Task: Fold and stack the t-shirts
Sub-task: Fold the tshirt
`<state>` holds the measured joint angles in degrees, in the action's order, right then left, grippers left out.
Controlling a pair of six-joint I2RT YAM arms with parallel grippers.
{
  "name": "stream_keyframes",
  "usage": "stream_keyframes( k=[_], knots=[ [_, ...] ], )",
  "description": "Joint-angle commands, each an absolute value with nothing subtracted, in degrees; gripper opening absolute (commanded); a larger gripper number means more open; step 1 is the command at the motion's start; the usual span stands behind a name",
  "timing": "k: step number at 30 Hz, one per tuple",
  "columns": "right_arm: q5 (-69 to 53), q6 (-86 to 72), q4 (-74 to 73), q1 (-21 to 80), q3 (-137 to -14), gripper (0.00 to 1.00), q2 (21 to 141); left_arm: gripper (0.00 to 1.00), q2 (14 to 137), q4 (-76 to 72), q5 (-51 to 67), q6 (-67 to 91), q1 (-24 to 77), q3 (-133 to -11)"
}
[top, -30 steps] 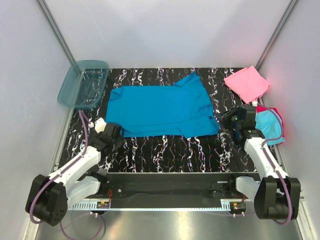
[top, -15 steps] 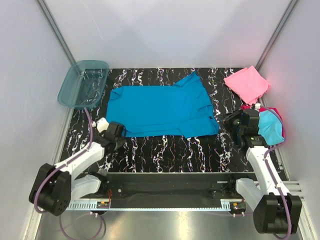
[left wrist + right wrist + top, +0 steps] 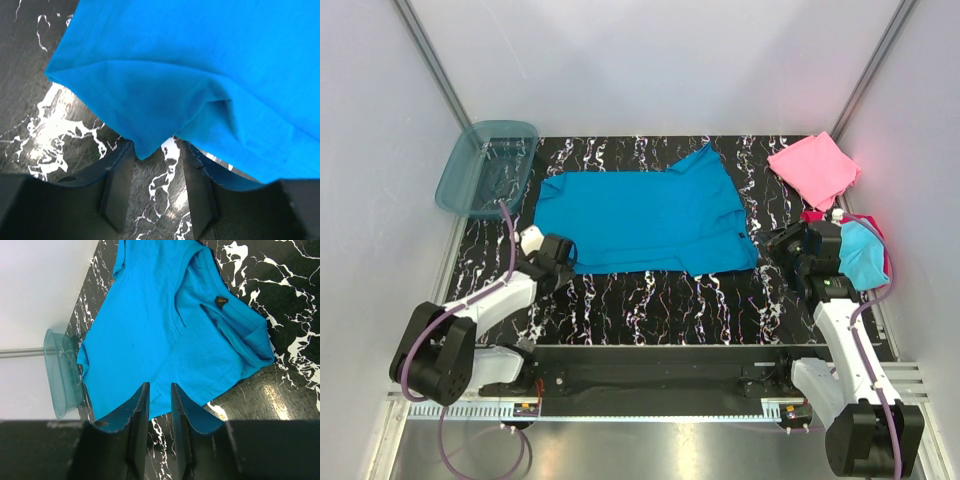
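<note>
Top view: black marbled table (image 3: 650, 300) with the teal t-shirt (image 3: 645, 220) spread flat mid-surface, ready for folding. Left wrist: left gripper (image 3: 157, 187), fingers apart, faces the shirt's near corner, probably to pinch it. Right wrist: right gripper (image 3: 159, 425), fingers narrowly parted and empty, faces the shirt's right edge.

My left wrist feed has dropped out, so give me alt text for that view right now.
A corner of the teal-blue t-shirt lies on the black marbled table, its tip just inside the gap between the open fingers of the left gripper. The fingers are not pinching the cloth yet. The shirt fills the top and right of the view.
</note>
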<state>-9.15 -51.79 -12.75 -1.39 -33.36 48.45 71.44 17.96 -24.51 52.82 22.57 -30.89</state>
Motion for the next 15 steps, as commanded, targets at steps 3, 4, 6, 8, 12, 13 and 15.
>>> stream_keyframes(
  k=[3, 4, 6, 8, 12, 13, 15],
  knots=[
    [-9.6, -49.8, -13.6, -1.1, -35.7, 0.30, 47.5, 0.45, 71.3, 14.4, -25.1, 52.3, 20.8, -32.5],
    [-9.1, -49.7, -14.2, -1.1, -36.4, 0.30, 47.5, 0.45, 71.0, 14.1, -25.3, 52.2, 20.8, -32.3],
    [-9.0, -48.9, -14.9, -1.1, -37.2, 0.29, 47.7, 0.45, 70.9, 14.3, -26.1, 51.7, 20.7, -32.3],
    [-8.8, -48.5, -15.6, -1.1, -38.0, 0.29, 47.9, 0.42, 70.7, 14.6, -25.9, 51.9, 20.7, -32.3],
    [-8.6, -48.7, -15.6, -1.1, -37.9, 0.28, 48.0, 0.13, 70.4, 14.7, -26.3, 52.2, 20.7, -31.9],
    [-8.6, -48.7, -15.6, -1.1, -37.8, 0.28, 47.9, 0.07, 70.4, 14.9, -26.4, 52.3, 20.7, -31.9],
    [-8.4, -48.8, -15.6, -1.1, -37.6, 0.27, 47.9, 0.00, 70.0, 15.2, -26.4, 52.5, 20.7, -32.0]
  ],
)
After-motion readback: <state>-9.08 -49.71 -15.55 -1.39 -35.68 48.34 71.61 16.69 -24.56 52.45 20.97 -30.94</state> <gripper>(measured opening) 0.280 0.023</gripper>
